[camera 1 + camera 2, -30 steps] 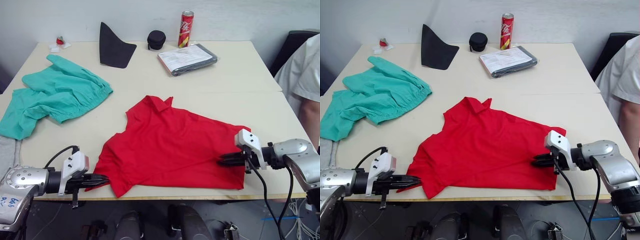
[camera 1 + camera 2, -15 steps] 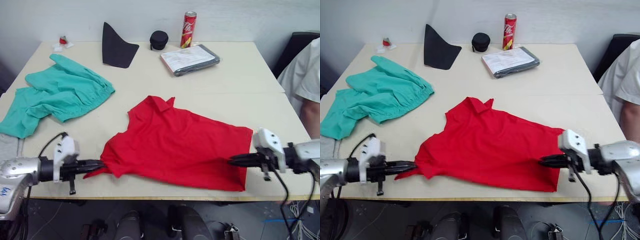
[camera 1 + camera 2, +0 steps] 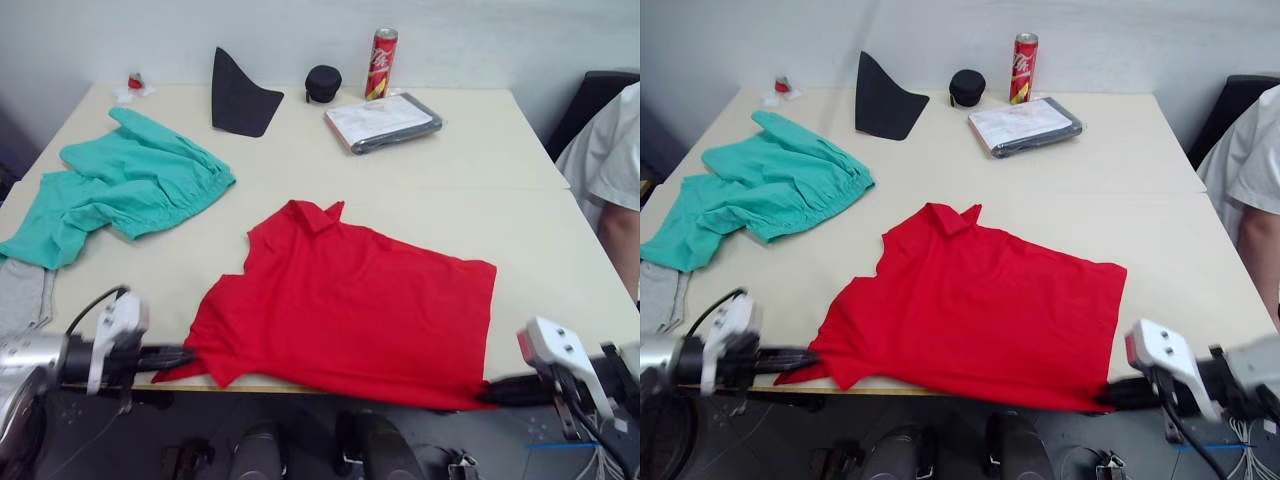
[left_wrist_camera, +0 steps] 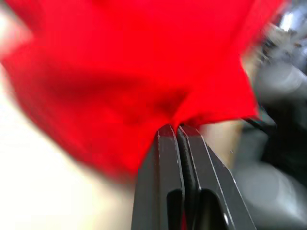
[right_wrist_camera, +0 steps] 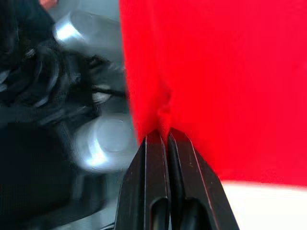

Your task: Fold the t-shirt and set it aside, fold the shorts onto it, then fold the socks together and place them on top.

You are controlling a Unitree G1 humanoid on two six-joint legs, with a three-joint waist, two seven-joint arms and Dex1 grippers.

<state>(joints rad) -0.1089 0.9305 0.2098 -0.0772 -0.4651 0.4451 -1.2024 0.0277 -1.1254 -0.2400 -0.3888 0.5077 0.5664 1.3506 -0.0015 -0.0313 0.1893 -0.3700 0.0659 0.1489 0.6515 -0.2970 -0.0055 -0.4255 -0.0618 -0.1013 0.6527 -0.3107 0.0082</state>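
Note:
The red t-shirt (image 3: 350, 300) lies spread on the table (image 3: 500, 190) with its collar pointing left and its near side hanging over the near edge. My left gripper (image 3: 185, 358) is shut on the shirt's near left corner, with red cloth pinched between its fingers (image 4: 165, 143). At the near right corner, my right gripper (image 3: 490, 392) is shut on the hem (image 5: 160, 120), just past the table edge. The teal shorts (image 3: 130, 185) lie crumpled at the far left. A grey sock (image 3: 20, 300) lies at the left edge.
At the back stand a black pointed fabric piece (image 3: 240, 95), a black round pouch (image 3: 322, 82), a red can (image 3: 380, 62) and a plastic-wrapped packet of papers (image 3: 383, 120). A person's white sleeve (image 3: 615, 170) shows at the right.
The right gripper has drawn the shirt's near right corner toward the near edge. It now hangs past the edge, and the shirt lies flatter and more stretched out.

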